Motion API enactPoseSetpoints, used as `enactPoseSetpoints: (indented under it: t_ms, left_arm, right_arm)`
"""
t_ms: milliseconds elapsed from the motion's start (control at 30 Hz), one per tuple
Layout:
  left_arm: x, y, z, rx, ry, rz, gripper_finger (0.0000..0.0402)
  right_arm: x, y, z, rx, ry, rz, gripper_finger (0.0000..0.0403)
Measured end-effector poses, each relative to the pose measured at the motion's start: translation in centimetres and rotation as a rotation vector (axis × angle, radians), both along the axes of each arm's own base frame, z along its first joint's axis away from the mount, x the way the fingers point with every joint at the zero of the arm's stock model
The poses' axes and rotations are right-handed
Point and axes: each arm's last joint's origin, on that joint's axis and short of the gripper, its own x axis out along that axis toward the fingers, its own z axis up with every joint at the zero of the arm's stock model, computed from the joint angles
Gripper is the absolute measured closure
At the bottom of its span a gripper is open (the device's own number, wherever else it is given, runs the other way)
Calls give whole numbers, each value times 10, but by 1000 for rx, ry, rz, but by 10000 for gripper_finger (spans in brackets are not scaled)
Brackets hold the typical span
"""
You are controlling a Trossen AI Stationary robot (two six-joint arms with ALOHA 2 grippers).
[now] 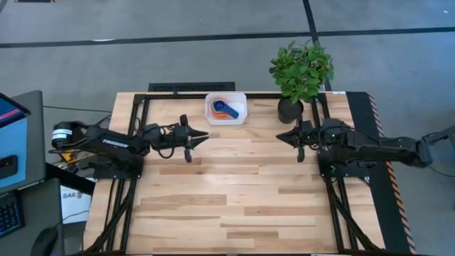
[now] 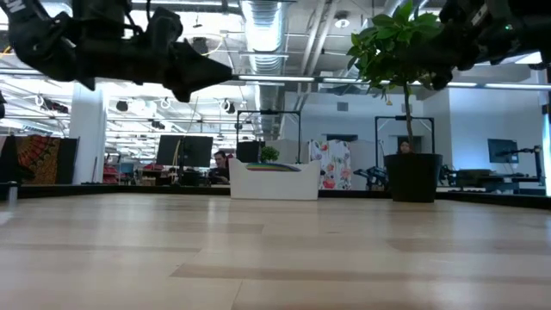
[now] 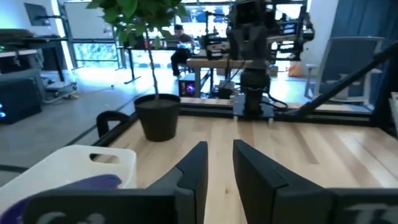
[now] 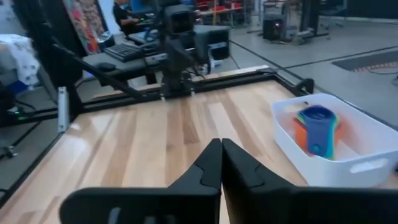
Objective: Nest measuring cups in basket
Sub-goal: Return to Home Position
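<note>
The white basket [image 1: 226,109] sits by the table's far edge, also seen in the right wrist view [image 4: 348,146] and the left wrist view [image 3: 74,165]. Inside it the measuring cups [image 1: 225,109] lie nested, a blue one on top over orange [image 4: 316,130]. My left gripper [image 1: 206,134] hovers above the table, left of centre, nearly shut with a narrow gap between its fingertips [image 3: 219,152]. My right gripper [image 1: 279,135] hovers right of centre, shut and holding nothing [image 4: 221,149]. Both are clear of the basket.
A black pot with a green plant [image 1: 298,75] stands at the far right corner, right of the basket [image 2: 413,176]. Bare wooden tabletop [image 1: 234,192] stretches between and in front of the arms. The black frame rail [image 1: 192,89] runs along the far edge.
</note>
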Motion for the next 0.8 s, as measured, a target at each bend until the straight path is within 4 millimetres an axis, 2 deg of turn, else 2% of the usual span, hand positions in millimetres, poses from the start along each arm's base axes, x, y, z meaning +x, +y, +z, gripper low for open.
enactPoseSetpoints:
  t_ms: [100, 267, 367, 600, 667, 800]
  left_arm:
    - [-10, -4, -1, 5, -18, -12, 345]
    - [-39, -12, -10, -10, -52, 24, 364]
    - [-56, -16, -15, -17, -80, 52, 378]
    - [-74, -24, -20, -51, -49, 24, 400]
    - [-75, -26, -19, -54, -23, 4, 401]
    - [-83, -32, -17, -41, -20, -24, 401]
  right_arm:
    - [-8, -1, 0, 1, 7, -17, 376]
    - [-21, 1, 0, 1, 13, -26, 387]
    - [-30, 1, -1, 4, 20, -107, 389]
    - [-43, 6, 2, -2, -40, -80, 374]
    - [-45, 8, -3, -5, -56, -63, 377]
    - [-46, 10, -26, 37, -74, -56, 387]
